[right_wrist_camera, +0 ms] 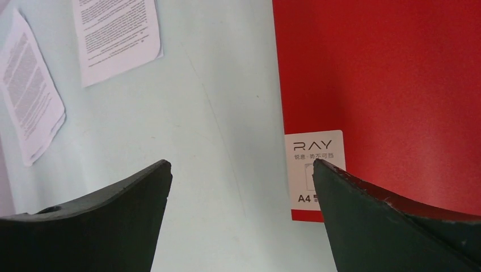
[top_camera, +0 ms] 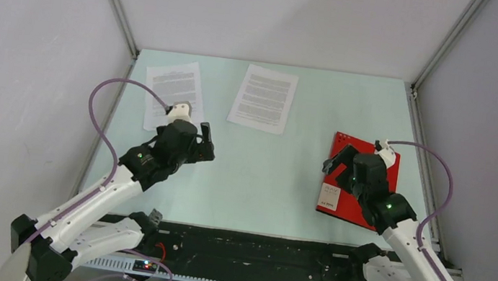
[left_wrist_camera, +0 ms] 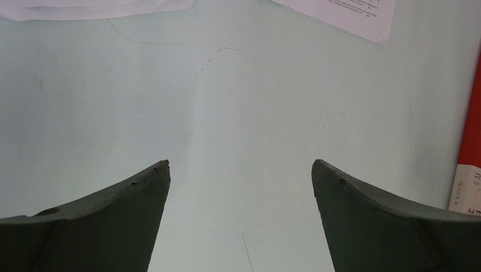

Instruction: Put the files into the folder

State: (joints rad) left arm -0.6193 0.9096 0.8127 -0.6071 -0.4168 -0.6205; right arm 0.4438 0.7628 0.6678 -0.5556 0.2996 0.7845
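Two files lie flat at the back of the table, one on the left (top_camera: 174, 94) and one nearer the middle (top_camera: 263, 98). The red folder (top_camera: 347, 203) lies closed at the right, its white label (top_camera: 330, 193) toward the near edge. My left gripper (top_camera: 204, 142) is open and empty over bare table, near the left file. My right gripper (top_camera: 338, 161) is open and empty above the folder's left edge. In the right wrist view the folder (right_wrist_camera: 385, 73) and its label (right_wrist_camera: 315, 164) lie by the right fingertip, with both files (right_wrist_camera: 116, 31) (right_wrist_camera: 31, 102) beyond.
The pale green table (top_camera: 263, 179) is walled by grey panels on the left, back and right. In the left wrist view, the edges of the files (left_wrist_camera: 346, 11) (left_wrist_camera: 102, 7) show at the top and the folder's edge (left_wrist_camera: 471, 141) at the right.
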